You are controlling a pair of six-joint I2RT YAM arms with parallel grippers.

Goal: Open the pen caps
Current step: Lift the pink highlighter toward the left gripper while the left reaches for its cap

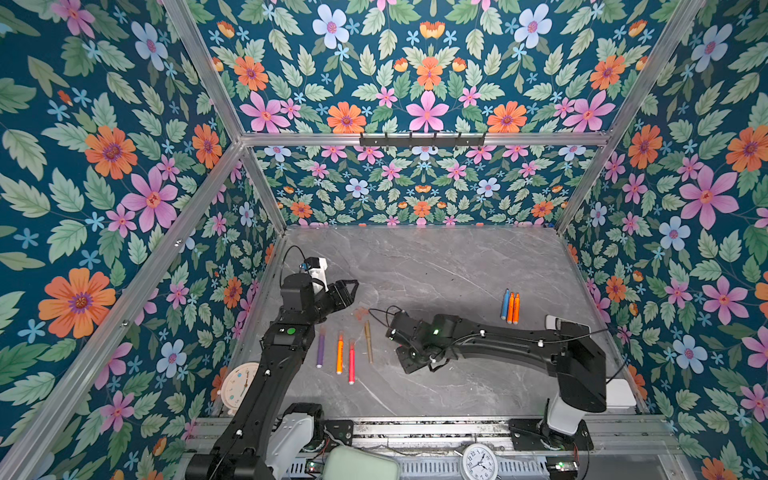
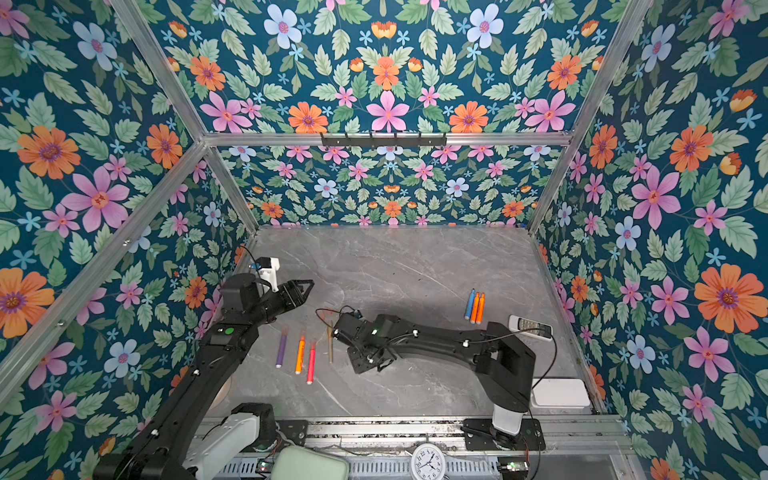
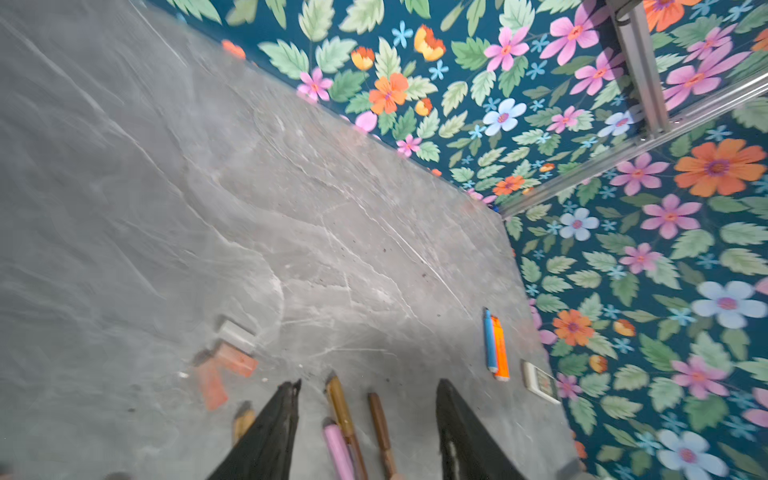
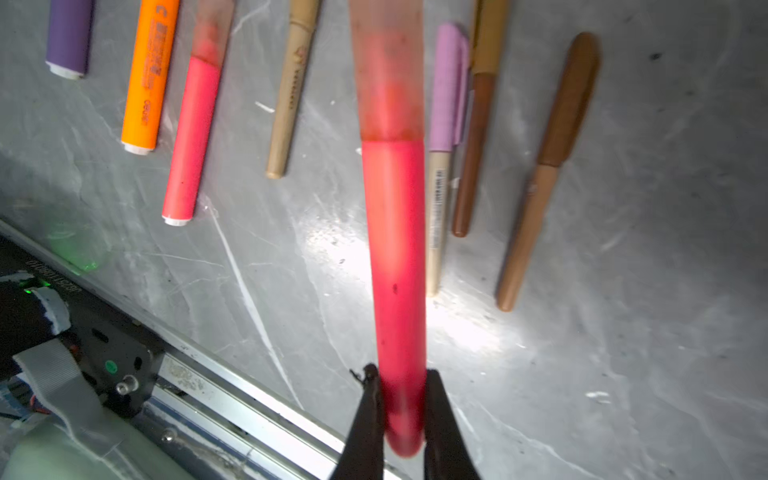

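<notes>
Red-pink pen [image 4: 395, 249] fills the right wrist view, its tail end clamped between the closed jaws of the right pincer [image 4: 400, 372]. Its translucent cap [image 4: 388, 83] is on, at the end far from the pincer.

Flat on the grey tabletop [image 4: 623, 291] beyond the held pen:
- One side: purple pen [image 4: 68, 37], orange pen [image 4: 151, 75], second red-pink pen [image 4: 193, 137], beige pen [image 4: 291, 91].
- Other side: pink-capped pen [image 4: 444, 124], two brown pens [image 4: 548, 166].

Left pincer [image 3: 370, 382]: jaws apart, gripping nothing. Three loose caps [image 3: 235, 357] lie just past one of its fingers, two orange-pink and one whitish.

Both top views add a blue pen [image 1: 505, 304] and two orange pens [image 1: 513, 307], well apart from both pincers, near the white remote [image 1: 557, 322]. The right pincer's grip is hidden there under its own arm.
</notes>
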